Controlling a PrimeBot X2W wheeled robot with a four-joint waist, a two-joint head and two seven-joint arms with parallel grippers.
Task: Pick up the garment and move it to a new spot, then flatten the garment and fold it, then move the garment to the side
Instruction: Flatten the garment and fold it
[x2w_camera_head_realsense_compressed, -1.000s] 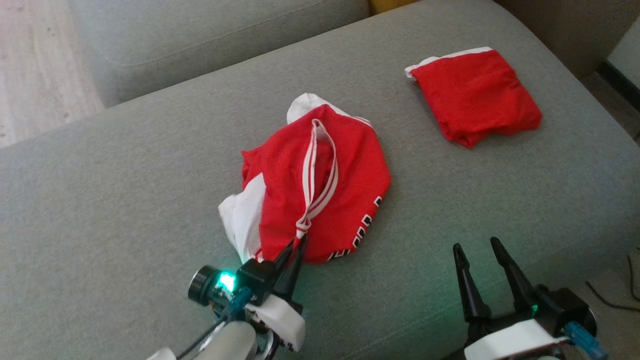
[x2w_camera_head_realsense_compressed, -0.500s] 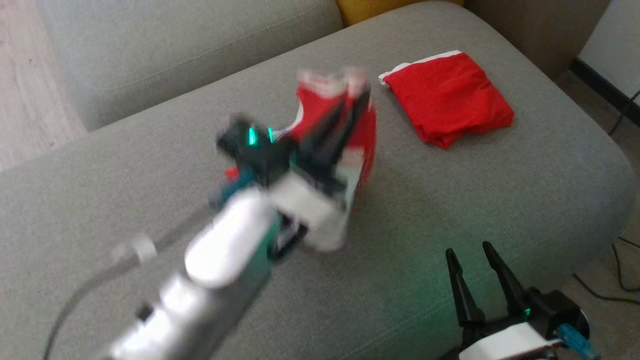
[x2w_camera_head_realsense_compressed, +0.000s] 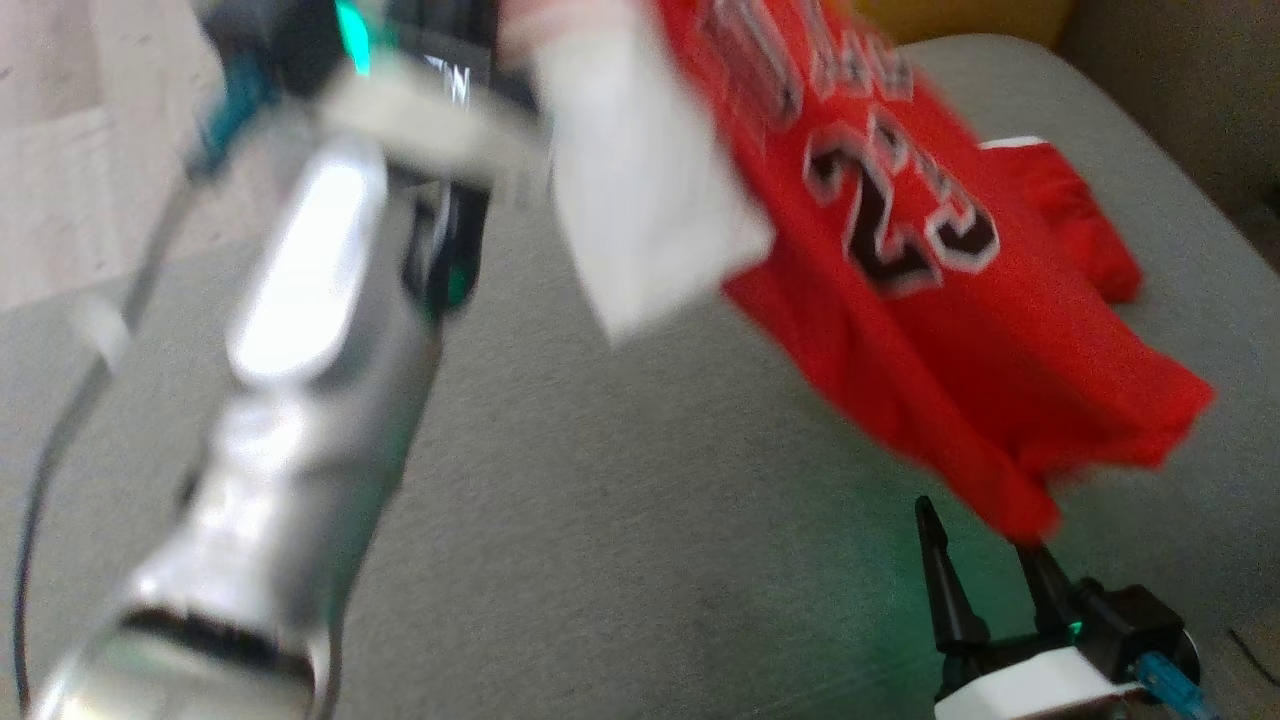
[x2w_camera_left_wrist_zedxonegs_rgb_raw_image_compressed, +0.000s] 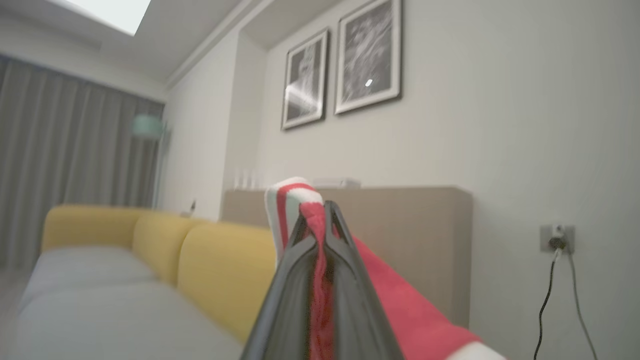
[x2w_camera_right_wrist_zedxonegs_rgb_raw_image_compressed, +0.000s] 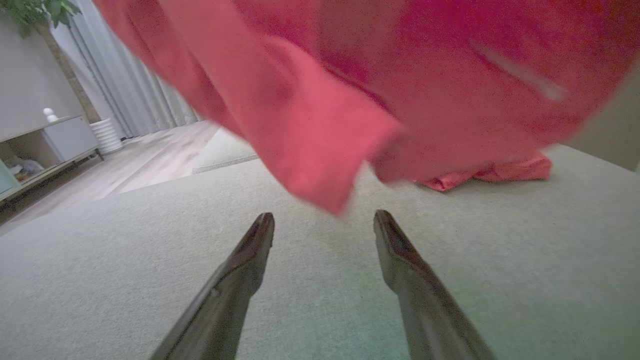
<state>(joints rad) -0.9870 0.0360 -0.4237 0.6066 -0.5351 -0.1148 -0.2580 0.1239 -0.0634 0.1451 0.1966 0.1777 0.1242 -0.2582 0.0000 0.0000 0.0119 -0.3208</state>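
Jaws on the left gripper (x2w_camera_left_wrist_zedxonegs_rgb_raw_image_compressed: 325, 207) are pressed fully together on a red-and-white trim edge of the garment (x2w_camera_head_realsense_compressed: 900, 300); those on the right gripper (x2w_camera_head_realsense_compressed: 975, 530) stand wide apart and hold nothing.

Position: we note the garment, a red jersey with dark numerals, hanging in the air above the sofa seat (x2w_camera_head_realsense_compressed: 600, 500). Its long axis slants from the left grip, high and far left, down to the near right.

Key relation: the free lower corner hangs just beyond and above the right fingertips (x2w_camera_right_wrist_zedxonegs_rgb_raw_image_compressed: 382, 217). We judge the right arm much the nearer for a second hold.

Unclear: the head view is smeared. The left grip is cut off at its top edge. A second red piece (x2w_camera_right_wrist_zedxonegs_rgb_raw_image_compressed: 490, 172) on the far right of the seat is partly covered. We cannot tell whether the jersey touches it or the seat.
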